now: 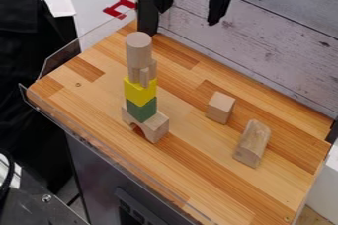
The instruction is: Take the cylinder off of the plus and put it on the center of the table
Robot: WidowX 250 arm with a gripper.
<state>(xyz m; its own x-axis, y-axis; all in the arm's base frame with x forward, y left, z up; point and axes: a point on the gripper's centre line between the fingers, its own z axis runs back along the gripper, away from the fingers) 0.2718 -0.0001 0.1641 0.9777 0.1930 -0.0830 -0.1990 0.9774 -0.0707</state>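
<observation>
At the top of the camera view the black gripper [191,3] hangs open, its two fingers apart with nothing between them. It is above and to the right of a block tower, not touching it. A pale wooden cylinder [139,49] stands upright on top of the tower. Directly beneath it is the wooden plus [143,75], partly hidden by the cylinder. The plus rests on a yellow block [140,92], which is on a green block [141,110], with a wooden arch [155,126] at the bottom. This stack stands on the left half of the wooden table [198,169].
Right of the tower lie a small wooden cube [220,107] and, closer to the right edge, a longer wooden block [252,143]. A clear low guard runs along the table's left and front edges. Behind the table rises a whitewashed plank wall [264,36].
</observation>
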